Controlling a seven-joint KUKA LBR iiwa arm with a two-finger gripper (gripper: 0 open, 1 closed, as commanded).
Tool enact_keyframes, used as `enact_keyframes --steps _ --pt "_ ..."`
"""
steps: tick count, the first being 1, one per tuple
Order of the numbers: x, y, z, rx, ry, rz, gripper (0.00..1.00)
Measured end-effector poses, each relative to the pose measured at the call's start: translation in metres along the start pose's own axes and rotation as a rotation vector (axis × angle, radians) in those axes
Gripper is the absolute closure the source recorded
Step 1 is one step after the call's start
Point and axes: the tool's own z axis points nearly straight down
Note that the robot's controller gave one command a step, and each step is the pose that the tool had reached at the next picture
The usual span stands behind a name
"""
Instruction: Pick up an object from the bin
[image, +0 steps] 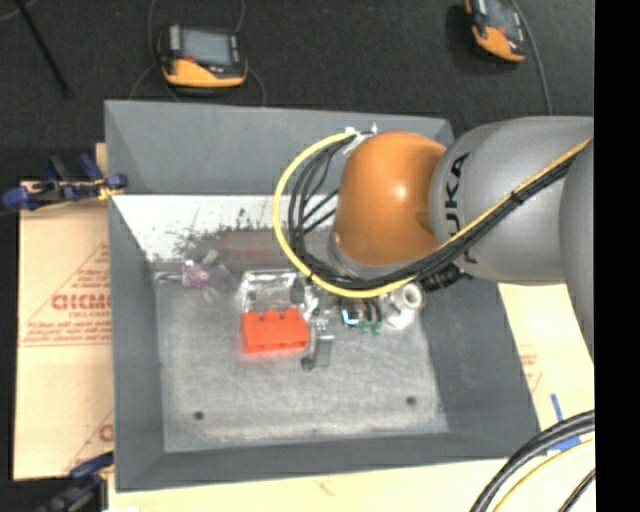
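Grey bin (300, 405) — end effector (319, 338) beside orange block (271, 332)

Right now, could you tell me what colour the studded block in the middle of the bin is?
The block is orange-red, in the camera view.

Gripper (319, 345) sits low near the middle of the grey bin (300, 405), just at 3 o'clock of a red-orange block (272, 332). Clear plastic piece (266, 290) lies at the block's 12 o'clock and a small purple item (196, 273) toward 10. White piece (405, 304) at 3, under the wrist.
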Motion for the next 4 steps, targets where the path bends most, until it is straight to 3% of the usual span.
enact_keyframes --steps 1,2,3,4 --pt "-0.035 0.000 0.093 -0.003 -0.025 0.025 0.00" --pt "-0.037 0.001 0.084 -0.004 -0.027 0.028 1.00" --pt "-0.045 -0.002 0.084 -0.003 -0.037 -0.067 1.00" --pt "-0.036 -0.003 -0.117 0.000 -0.017 -0.058 1.00"
